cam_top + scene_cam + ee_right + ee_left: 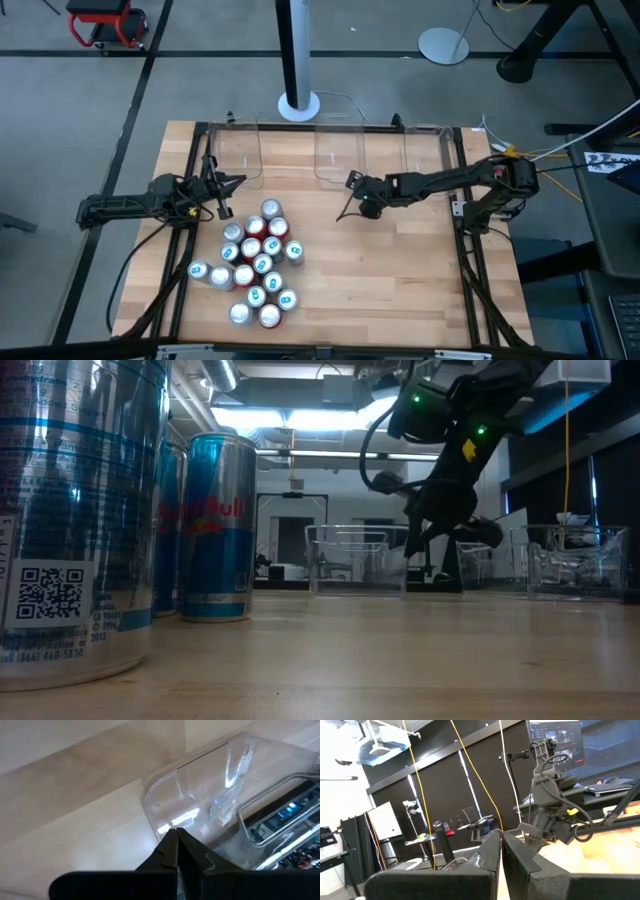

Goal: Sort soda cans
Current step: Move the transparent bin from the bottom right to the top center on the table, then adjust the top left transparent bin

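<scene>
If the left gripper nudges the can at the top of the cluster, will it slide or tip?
Probably tip: the soda cans look tall and slim in the low view. It stands close against others, so a push would likely disturb its neighbours. The smooth metal may also slip between shut-narrow fingers.

Three clear plastic bins (338,155) line the wooden table's (400,270) upper edge; a white pole base (298,104) stands above.

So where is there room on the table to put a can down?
The wood right of the soda cans, below the right gripper, is bare to the table edge. The clear bins sit empty. It's crowded around the cluster, near the left gripper.
</scene>
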{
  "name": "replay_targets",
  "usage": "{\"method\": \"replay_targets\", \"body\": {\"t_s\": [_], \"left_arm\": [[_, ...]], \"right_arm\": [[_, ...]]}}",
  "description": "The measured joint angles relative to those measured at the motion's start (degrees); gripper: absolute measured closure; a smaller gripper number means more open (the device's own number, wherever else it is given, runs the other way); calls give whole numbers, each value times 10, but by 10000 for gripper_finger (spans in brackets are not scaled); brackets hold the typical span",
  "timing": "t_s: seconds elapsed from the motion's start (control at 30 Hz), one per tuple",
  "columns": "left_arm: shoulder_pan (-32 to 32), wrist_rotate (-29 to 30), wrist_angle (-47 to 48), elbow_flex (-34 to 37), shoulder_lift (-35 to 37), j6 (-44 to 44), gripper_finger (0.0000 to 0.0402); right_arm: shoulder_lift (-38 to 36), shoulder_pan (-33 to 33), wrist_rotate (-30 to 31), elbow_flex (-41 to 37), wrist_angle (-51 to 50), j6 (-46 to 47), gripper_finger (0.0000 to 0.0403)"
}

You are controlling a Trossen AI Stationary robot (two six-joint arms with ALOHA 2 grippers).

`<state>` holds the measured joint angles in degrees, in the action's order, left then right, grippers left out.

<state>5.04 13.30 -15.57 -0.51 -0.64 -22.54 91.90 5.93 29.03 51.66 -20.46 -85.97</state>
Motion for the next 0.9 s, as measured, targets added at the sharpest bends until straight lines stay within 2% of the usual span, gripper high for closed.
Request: {"method": "replay_targets", "body": {"t_s": [0.6, 0.8, 0.9], "left_arm": [[0, 0, 0, 0, 0, 3, 391], [0, 5, 1, 0, 0, 29, 390], [0, 25, 23, -19, -2, 40, 375]], "right_arm": [[-4, -2, -42, 0, 49, 29, 397], [-67, -48, -46, 0, 10, 66, 397], [-120, -74, -47, 0, -12, 95, 397]]}}
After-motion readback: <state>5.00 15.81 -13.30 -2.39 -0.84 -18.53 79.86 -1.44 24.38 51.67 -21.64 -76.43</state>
